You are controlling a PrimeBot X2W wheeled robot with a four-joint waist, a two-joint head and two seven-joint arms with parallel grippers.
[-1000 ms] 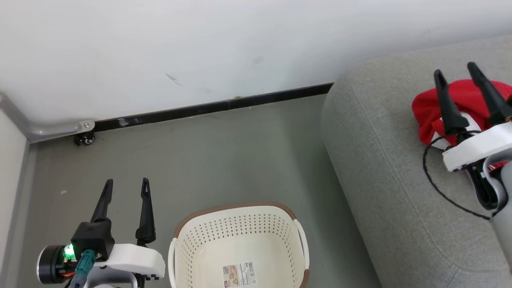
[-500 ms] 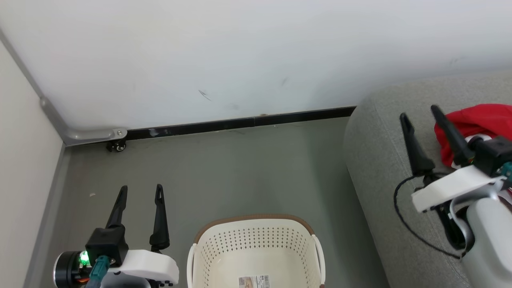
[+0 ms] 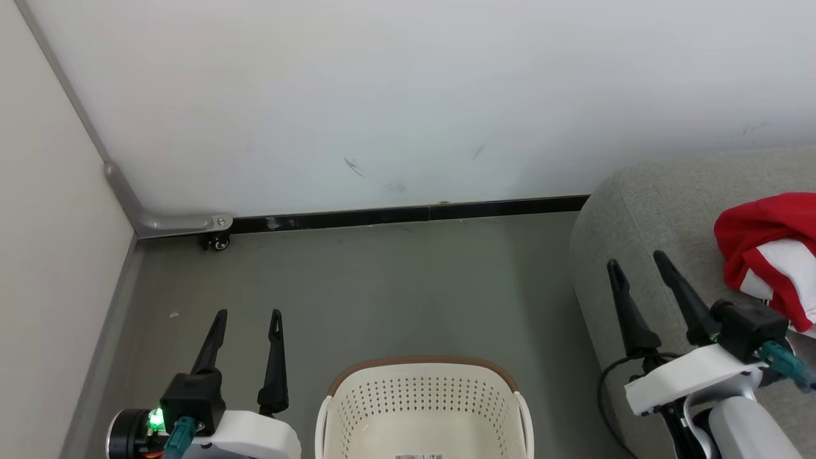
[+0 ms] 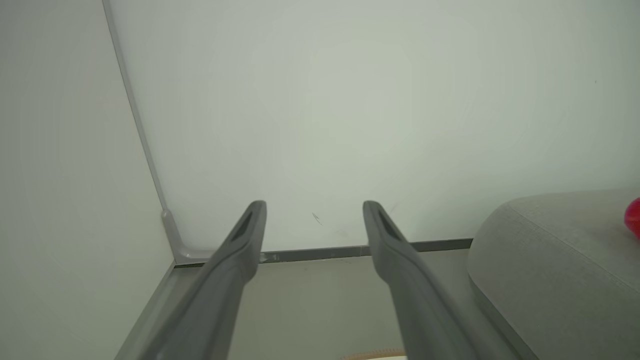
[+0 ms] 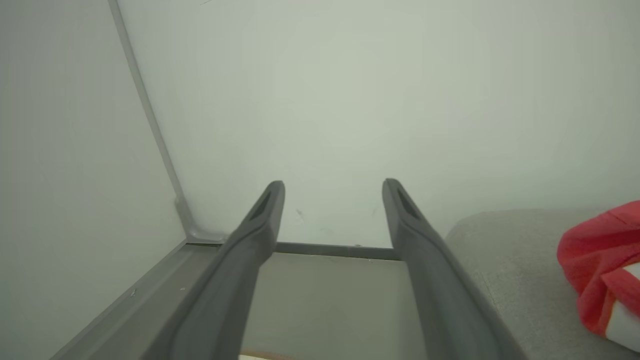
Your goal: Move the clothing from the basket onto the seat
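Cream plastic sits nearest me: the basket (image 3: 421, 364) stands on the floor (image 3: 382, 287) between the arms, and what shows of its inside is bare (its near half is cut off from view). The left gripper (image 3: 248, 313) hangs just beside it, jaws wide and empty. The right gripper (image 3: 636, 259) hovers at the edge of the seat (image 3: 644, 204), jaws also spread wide and holding nothing. Farther along, the clothing (image 3: 765, 248) lies bunched on the cushion, apart from those fingers. I'd judge the job hardly begun. Check the basket's hidden part before stopping, and move the right arm without brushing the red cloth off.
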